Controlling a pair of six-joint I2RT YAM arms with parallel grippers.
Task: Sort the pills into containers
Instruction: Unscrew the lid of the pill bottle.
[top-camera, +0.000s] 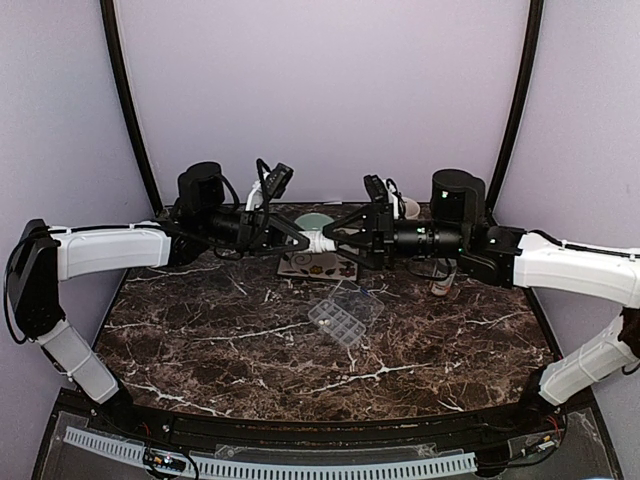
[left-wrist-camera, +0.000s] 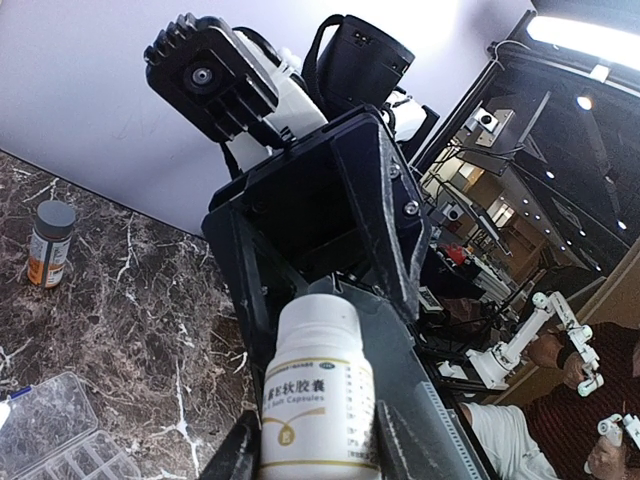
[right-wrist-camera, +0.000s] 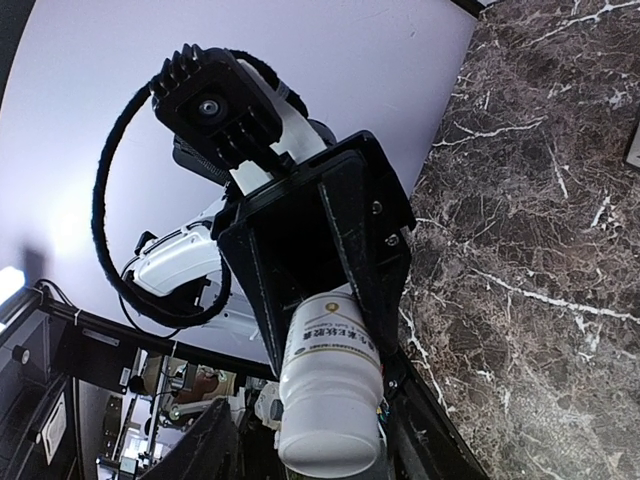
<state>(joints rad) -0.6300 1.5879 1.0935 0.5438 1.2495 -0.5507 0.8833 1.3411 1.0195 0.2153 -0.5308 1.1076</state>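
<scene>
Pale lilac walls (top-camera: 320, 90), dark marble table (top-camera: 200, 340) (white-veined), ceiling lights (left-wrist-camera: 585, 40)

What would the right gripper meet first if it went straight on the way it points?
The small white plastic pill bottle between the right gripper's fingers; just behind it, the left gripper holding that bottle.

The white bottle (left-wrist-camera: 318, 400) loses its base to the left wrist view's edge. The right pincer (right-wrist-camera: 318, 455) has its fingertips cut off, so contact with the cap (right-wrist-camera: 332, 430) is unclear. Any pills in the box (top-camera: 340, 318) are too small to see. The right arm (top-camera: 440, 240) hides the top of the orange bottle (top-camera: 441, 284).
</scene>
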